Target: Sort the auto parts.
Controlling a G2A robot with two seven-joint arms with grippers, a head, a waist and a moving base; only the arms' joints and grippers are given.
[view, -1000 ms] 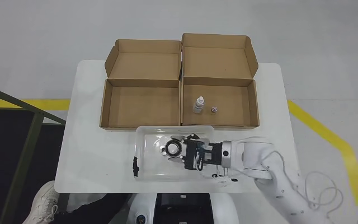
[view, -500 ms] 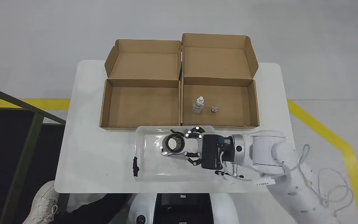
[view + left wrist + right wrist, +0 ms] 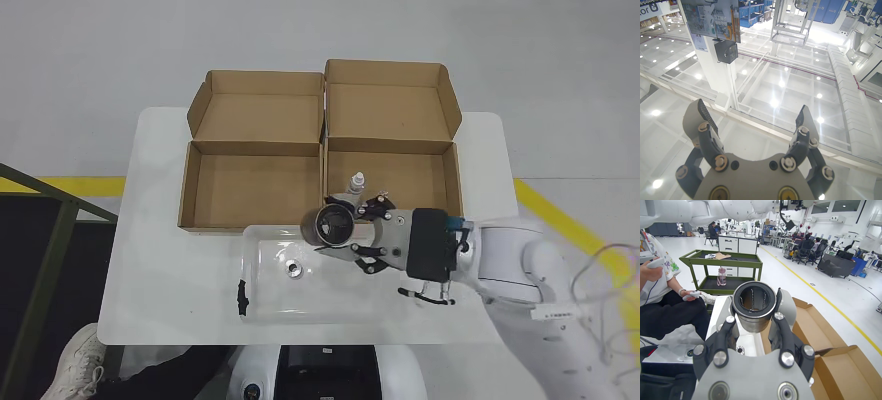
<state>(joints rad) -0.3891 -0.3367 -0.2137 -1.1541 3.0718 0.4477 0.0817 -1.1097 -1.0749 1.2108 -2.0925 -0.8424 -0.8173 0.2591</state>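
My right gripper [image 3: 345, 228] [image 3: 755, 309] is shut on a steel cylindrical bearing [image 3: 331, 224] [image 3: 754, 308] with a black-rimmed hollow bore. It holds the bearing above the far edge of the clear plastic tray [image 3: 262, 300], close to the front walls of the two cardboard boxes. In the tray lie a small round metal part [image 3: 294, 268] and a small black part [image 3: 241, 297] at its left rim. The right cardboard box [image 3: 430, 190] contains a small white bottle [image 3: 355, 185] and a tiny part [image 3: 381, 196]. The left box [image 3: 250, 190] looks bare. My left gripper [image 3: 755, 119] is open, pointing up at a ceiling.
The white table [image 3: 160, 250] carries the two open boxes at the back and the tray at the front. Both box lids stand open toward the far side. A seated person with hand controllers is beside the table in the right wrist view.
The right gripper has lifted the bearing out of the tray and carried it toward the boxes. The small round metal part now lies uncovered in the tray.
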